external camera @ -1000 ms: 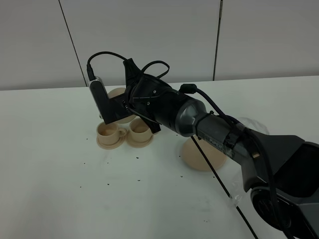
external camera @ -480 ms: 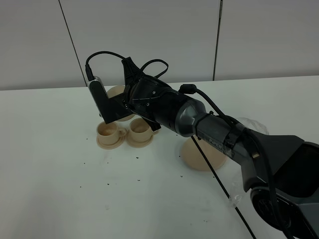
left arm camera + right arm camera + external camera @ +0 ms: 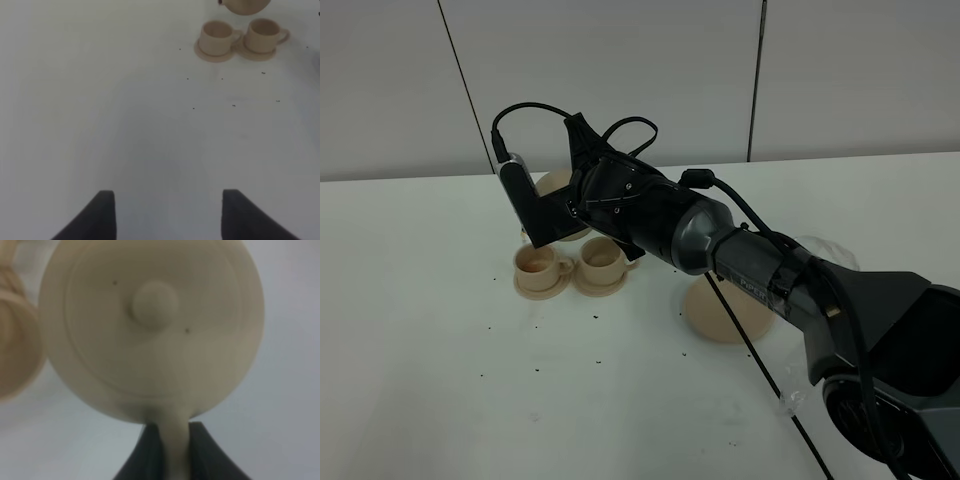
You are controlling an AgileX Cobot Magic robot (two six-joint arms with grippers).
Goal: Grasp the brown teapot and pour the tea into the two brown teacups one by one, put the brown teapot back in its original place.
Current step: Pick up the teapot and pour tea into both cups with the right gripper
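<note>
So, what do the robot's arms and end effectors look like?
The right arm is black and dark grey, with rounded segments, small white lettering on the forearm and black cables running along it. The left end effector and right end effector each have two dark fingers.

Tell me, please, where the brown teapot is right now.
The brown teapot hangs left of centre in the exterior view, just behind the two teacups, handle clamped in the right gripper.

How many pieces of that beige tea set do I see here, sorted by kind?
Teapot: 1
Teacups: 2
Small saucers: 2
Large saucer: 1
Total: 6
</note>
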